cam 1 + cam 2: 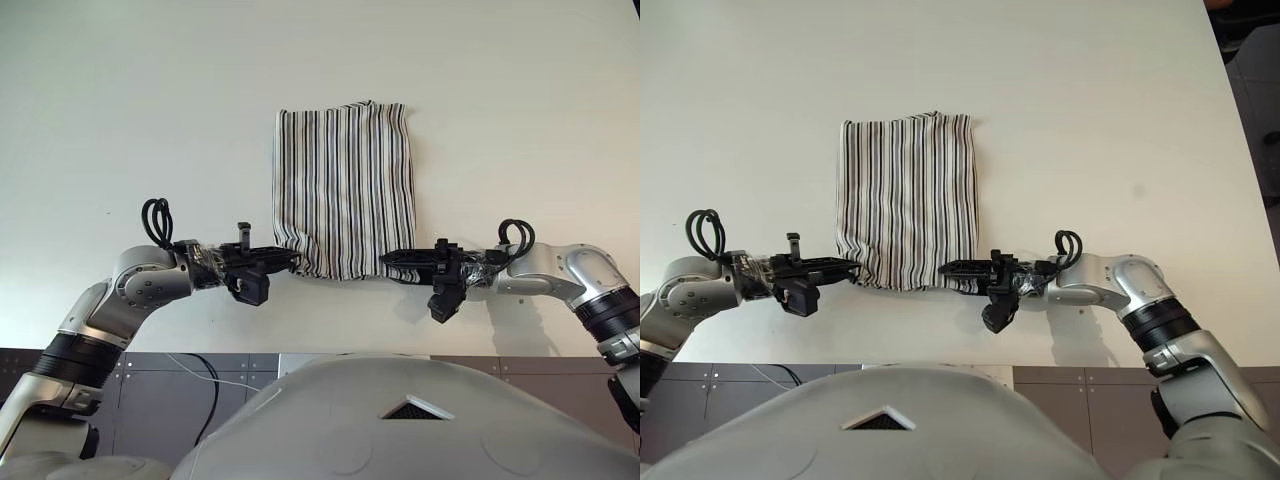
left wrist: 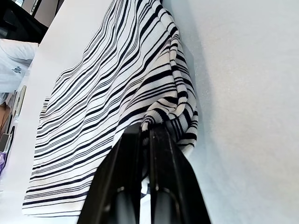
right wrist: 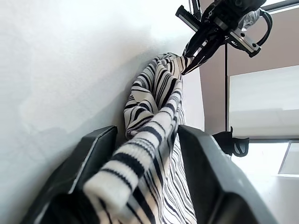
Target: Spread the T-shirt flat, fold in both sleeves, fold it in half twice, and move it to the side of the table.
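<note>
The black-and-white striped T-shirt lies on the white table as a narrow upright rectangle with the sleeves folded in. My left gripper is at its near left corner, shut on a bunched bit of the hem. At the near right corner is my right gripper. In the right wrist view its fingers stand apart with the cloth's corner between them, and the left gripper shows at the far end of the hem.
White tabletop lies free on both sides of the shirt and beyond it. The table's near edge runs between both grippers and my body. Its right edge shows in the right eye view.
</note>
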Robot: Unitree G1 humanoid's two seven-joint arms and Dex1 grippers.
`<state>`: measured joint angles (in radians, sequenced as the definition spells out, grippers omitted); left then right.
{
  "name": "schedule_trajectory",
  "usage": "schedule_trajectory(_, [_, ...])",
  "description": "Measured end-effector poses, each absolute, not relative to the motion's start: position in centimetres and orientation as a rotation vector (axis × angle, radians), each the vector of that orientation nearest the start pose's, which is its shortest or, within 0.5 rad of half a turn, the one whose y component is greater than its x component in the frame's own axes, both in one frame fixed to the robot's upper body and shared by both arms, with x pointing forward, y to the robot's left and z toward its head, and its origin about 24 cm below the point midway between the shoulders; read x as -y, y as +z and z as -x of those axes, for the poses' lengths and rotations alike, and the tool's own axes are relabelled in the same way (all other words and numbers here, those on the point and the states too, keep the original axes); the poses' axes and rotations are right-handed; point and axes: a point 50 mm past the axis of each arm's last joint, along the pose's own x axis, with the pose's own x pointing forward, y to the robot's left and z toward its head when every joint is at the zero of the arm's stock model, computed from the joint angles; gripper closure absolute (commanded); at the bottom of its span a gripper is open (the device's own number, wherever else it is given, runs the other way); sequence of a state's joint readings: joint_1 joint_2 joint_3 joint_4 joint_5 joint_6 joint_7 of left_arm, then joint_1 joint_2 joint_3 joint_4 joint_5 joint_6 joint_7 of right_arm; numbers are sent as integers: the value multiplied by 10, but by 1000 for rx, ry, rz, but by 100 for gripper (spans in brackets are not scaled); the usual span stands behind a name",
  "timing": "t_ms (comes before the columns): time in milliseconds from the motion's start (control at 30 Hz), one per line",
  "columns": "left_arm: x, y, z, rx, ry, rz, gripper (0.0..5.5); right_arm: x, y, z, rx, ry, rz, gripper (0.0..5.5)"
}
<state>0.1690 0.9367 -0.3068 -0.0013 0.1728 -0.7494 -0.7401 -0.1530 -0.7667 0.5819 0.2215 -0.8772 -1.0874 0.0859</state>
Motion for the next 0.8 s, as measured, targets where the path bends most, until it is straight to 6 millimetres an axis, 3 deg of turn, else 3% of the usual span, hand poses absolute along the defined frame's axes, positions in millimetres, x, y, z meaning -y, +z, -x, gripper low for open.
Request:
schedule_trajectory(333, [-207,40,-162,35,-1393,-1013,540,149,20,-186,587,1479,1246,538])
schedule_trajectory(567, [-206,49,-153,-41,-1383,-888,540,160,23,-176,434,1566,1167,538])
schedule_trajectory(800, [-208,89,-138,-227,-1421,-605,540,167,65,-149,288,1609,936,538])
